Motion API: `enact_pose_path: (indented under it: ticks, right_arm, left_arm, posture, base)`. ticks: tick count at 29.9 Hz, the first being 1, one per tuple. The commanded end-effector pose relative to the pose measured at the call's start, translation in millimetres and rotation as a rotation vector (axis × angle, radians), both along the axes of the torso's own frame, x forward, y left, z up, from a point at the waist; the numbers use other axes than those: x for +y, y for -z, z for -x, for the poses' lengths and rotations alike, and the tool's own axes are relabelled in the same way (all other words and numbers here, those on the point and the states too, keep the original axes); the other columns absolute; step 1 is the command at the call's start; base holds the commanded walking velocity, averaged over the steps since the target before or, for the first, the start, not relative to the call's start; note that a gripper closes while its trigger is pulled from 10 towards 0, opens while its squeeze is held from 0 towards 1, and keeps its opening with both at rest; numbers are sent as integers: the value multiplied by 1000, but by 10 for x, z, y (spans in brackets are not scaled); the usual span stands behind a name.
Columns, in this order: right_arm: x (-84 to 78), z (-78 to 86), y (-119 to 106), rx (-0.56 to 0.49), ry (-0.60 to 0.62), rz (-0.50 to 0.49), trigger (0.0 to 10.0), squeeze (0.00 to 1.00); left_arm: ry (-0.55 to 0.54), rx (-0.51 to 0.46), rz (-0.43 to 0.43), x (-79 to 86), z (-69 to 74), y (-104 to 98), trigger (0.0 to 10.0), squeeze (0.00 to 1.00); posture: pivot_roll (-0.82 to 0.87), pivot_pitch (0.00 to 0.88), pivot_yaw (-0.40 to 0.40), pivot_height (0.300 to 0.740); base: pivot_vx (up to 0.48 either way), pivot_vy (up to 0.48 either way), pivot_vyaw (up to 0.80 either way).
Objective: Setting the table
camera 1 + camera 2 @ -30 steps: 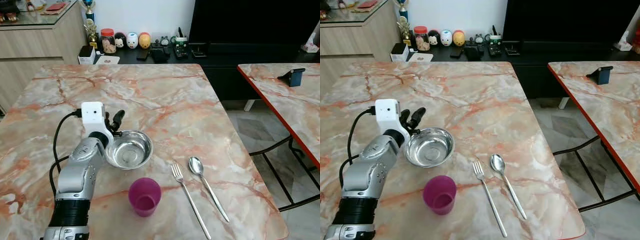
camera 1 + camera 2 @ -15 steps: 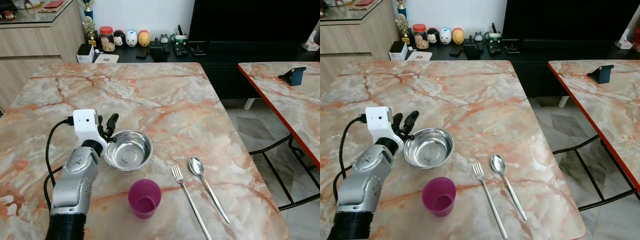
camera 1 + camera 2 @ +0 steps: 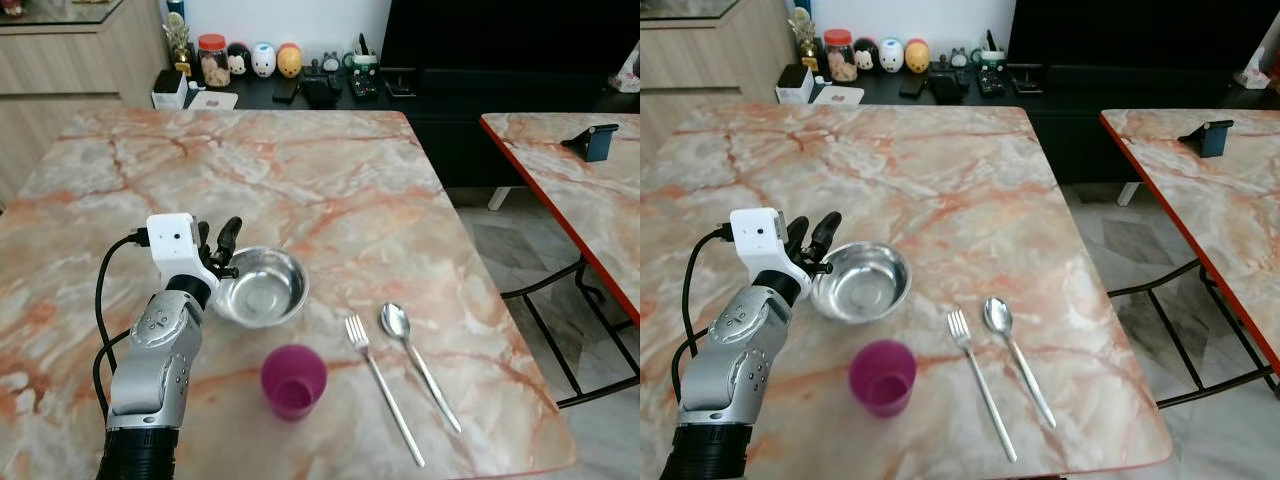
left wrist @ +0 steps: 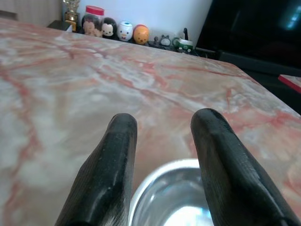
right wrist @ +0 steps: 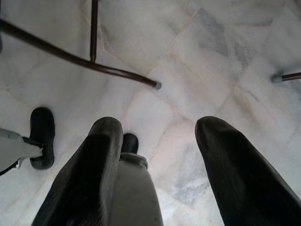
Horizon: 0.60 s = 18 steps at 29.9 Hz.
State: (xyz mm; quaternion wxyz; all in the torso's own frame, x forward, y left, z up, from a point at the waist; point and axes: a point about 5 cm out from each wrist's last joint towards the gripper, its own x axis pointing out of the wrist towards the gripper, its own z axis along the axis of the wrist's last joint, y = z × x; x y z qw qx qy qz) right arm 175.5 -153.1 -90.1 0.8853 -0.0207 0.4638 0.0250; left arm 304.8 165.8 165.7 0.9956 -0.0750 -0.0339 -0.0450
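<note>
Steel bowl point(image 3: 262, 288) left of frame centre on marble table point(image 3: 330, 180). Left gripper point(image 3: 222, 245) by its far left rim, fingers spread, gripping nothing; whether they touch the rim can't be told. Purple cup point(image 3: 293, 381) below; fork point(image 3: 382, 386), spoon point(image 3: 418, 363) lower right. Right gripper point(image 5: 155, 155) parted above floor.

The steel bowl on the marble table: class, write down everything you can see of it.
The steel bowl is round, shiny, metal-looking and empty, standing upright on the marble table. The left gripper is by its far left rim with its fingers apart; whether they touch the rim cannot be told. A purple cup stands nearer the robot, apart from it; a fork and spoon lie to its right.
</note>
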Motion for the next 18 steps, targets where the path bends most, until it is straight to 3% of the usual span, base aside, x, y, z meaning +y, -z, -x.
enact_pose_path:
  ticks: [1, 7, 18]
  right_arm:
    - [-7, 14, 5, 0, 8, 0, 10000, 0]
    - [-7, 12, 4, -1, 10, 0, 10000, 0]
    - [-7, 14, 5, -2, 12, 1, 10000, 0]
  left_arm:
    - [4, -29, -3, -26, -3, -66, 10000, 0]
    - [6, -44, -2, -48, -13, -96, 10000, 0]
    - [-20, -87, -6, -29, -28, -201, 10000, 0]
  posture:
    - [100, 0, -74, 740]
    - [99, 0, -73, 740]
    - [101, 0, -73, 740]
  base:
    - [-360, 0, 0]
    - [-318, 0, 0]
    - [0, 0, 0]
